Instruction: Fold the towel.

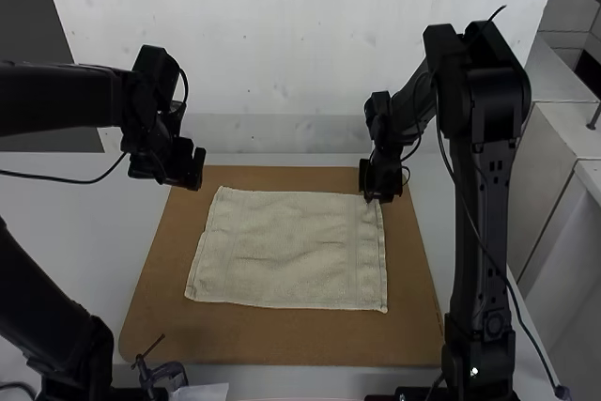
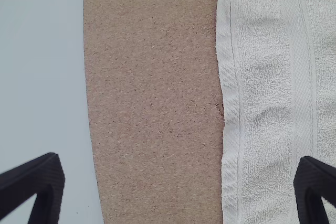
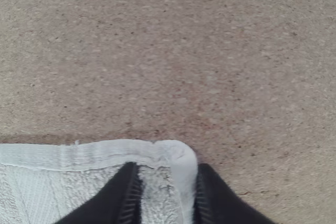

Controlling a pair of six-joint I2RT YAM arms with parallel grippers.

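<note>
The pale towel (image 1: 300, 251) lies spread on the brown board, slightly rumpled in the middle. My left gripper (image 1: 194, 172) is held above the board's far left part, beside the towel's far left corner. In the left wrist view its fingers stand wide open, and the left gripper (image 2: 178, 182) has the towel's hemmed edge (image 2: 230, 103) between them, ungripped. My right gripper (image 1: 378, 196) is down at the far right corner of the towel. In the right wrist view the right gripper (image 3: 168, 184) is partly open, its fingers on either side of the towel's corner (image 3: 181, 156).
The brown board (image 1: 282, 337) extends past the towel on all sides and rests on a white table (image 1: 66, 213). A white panel (image 1: 300, 35) stands behind it. A small clamp-like object (image 1: 164, 373) and cables are near the front left.
</note>
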